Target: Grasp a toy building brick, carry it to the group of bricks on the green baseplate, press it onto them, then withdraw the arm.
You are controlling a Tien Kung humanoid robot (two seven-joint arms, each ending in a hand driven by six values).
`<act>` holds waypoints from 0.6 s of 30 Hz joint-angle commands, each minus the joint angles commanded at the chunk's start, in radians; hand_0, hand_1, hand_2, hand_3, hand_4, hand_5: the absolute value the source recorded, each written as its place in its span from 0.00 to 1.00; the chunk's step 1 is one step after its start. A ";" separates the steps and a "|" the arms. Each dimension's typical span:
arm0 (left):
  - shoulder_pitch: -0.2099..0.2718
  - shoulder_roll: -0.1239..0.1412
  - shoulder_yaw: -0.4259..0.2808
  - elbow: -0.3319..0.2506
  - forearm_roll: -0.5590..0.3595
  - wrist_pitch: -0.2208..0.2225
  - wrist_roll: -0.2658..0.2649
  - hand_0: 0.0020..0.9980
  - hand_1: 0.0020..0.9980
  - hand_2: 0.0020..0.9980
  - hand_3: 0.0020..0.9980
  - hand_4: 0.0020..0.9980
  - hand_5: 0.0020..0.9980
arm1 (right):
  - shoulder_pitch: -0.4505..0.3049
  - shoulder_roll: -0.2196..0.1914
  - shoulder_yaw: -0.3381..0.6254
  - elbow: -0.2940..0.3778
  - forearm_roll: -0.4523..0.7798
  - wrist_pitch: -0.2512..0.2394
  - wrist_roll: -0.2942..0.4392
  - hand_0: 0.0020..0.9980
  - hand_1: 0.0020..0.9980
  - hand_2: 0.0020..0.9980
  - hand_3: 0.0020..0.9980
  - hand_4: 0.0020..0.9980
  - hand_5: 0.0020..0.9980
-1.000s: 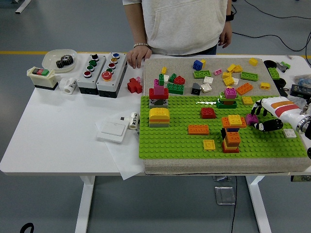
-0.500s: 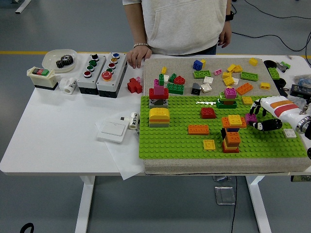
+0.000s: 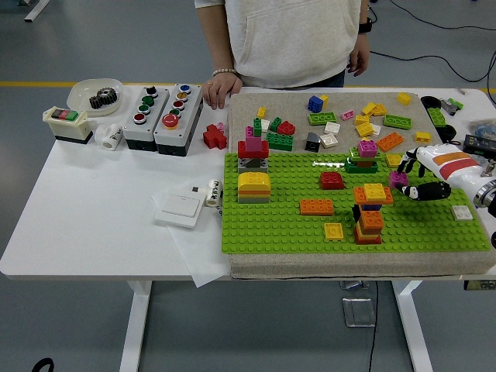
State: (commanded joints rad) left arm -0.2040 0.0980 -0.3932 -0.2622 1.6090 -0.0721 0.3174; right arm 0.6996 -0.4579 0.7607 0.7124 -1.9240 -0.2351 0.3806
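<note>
The green baseplate [image 3: 279,225] lies on a beige mat at the table's right half. Near its middle right stands a stack of bricks [image 3: 370,211], with yellow and orange on top, then blue, orange and red below. My right hand [image 3: 404,180] reaches in from the right edge, its black fingers shut on a small magenta brick [image 3: 398,179]. The brick hangs just right of the stack's top, close to it but apart. The left arm does not show.
Loose bricks [image 3: 364,116] are scattered on the mat behind the plate. On the plate are a yellow stack [image 3: 253,187], a red-magenta stack [image 3: 253,149], a red brick [image 3: 332,180] and an orange one [image 3: 316,207]. A person's hand [image 3: 221,87] rests on the far edge beside button boxes [image 3: 163,112].
My right hand has carried the magenta brick a little up and leftwards. The person has not moved.
</note>
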 joint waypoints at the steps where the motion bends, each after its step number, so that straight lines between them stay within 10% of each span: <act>1: 0.001 0.000 0.000 0.000 0.000 0.001 0.000 0.55 0.63 0.69 0.61 0.63 0.73 | -0.004 -0.005 0.016 0.019 -0.002 -0.002 0.001 0.25 0.38 0.49 0.50 0.69 0.37; 18: 0.002 0.002 0.011 0.003 -0.012 0.011 0.005 0.55 0.62 0.68 0.61 0.63 0.73 | -0.142 -0.123 0.203 0.451 -0.085 -0.014 -0.024 0.25 0.39 0.49 0.50 0.67 0.36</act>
State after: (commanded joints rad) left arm -0.2022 0.1001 -0.3821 -0.2590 1.5974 -0.0608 0.3228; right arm 0.5576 -0.5805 0.9634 1.1634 -2.0086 -0.2487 0.3567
